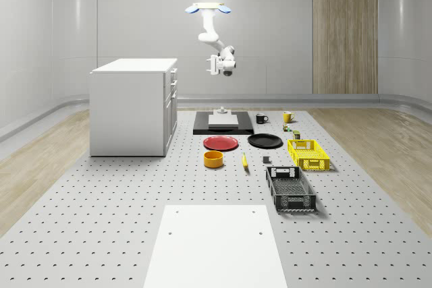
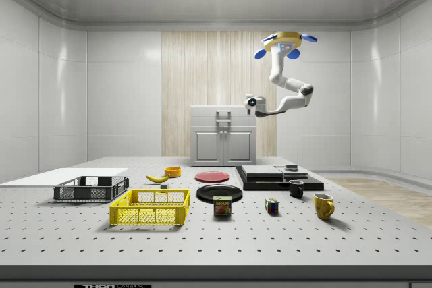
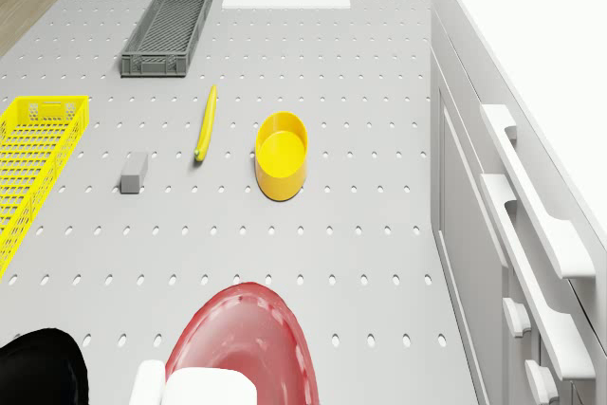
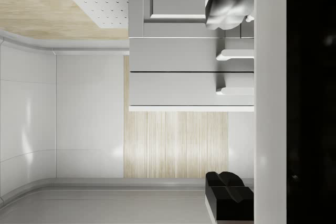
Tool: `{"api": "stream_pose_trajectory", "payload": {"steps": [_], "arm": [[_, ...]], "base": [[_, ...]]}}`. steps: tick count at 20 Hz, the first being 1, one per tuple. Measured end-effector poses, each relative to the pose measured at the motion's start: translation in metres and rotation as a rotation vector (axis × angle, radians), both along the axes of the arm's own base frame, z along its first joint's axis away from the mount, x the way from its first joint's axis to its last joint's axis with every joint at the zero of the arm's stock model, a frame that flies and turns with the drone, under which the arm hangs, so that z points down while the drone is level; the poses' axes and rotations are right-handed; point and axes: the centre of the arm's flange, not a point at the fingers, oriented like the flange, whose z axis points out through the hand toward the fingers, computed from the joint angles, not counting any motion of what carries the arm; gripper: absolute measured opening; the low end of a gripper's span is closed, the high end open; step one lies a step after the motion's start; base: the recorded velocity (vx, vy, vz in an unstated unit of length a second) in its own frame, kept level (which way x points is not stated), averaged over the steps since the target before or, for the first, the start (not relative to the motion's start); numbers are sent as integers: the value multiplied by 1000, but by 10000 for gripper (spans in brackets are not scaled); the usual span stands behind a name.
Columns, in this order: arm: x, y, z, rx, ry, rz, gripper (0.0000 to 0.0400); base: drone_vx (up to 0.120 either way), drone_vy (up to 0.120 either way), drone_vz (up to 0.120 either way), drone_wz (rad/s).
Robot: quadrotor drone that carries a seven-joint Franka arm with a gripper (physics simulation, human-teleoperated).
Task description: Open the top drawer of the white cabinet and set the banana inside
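The white cabinet (image 1: 131, 107) (image 2: 223, 141) stands at the whole-scene view's left, its drawers shut. The top drawer's handle (image 4: 236, 91) (image 3: 536, 196) stands out from the front. The banana (image 1: 244, 161) (image 2: 157, 178) (image 3: 205, 123) lies on the pegboard table between a yellow bowl and a small grey block. I hover high over the far part of the table, above the black platform and beside the cabinet's front. My gripper (image 1: 214, 65) (image 2: 251, 104) (image 4: 228, 98) faces the drawer fronts at top height, some way off from them. It is open and holds nothing.
A yellow bowl (image 3: 282, 154), red plate (image 1: 221, 143), black plate (image 1: 264, 141), yellow crate (image 1: 308, 154) and grey crate (image 1: 290, 189) lie on the table. A black platform (image 1: 223, 123) with a white block sits below me. Mugs (image 2: 323, 205), a can and a cube stand nearby.
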Motion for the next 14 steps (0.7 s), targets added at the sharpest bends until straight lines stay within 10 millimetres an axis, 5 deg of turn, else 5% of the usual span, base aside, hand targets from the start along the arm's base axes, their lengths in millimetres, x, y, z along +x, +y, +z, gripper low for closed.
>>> {"api": "stream_pose_trajectory", "payload": {"steps": [6,14], "arm": [[0,0,0,0,0,0,400],[0,0,0,0,0,0,400]], "base": [[120,0,0,0],[120,-115,0,0]]}}
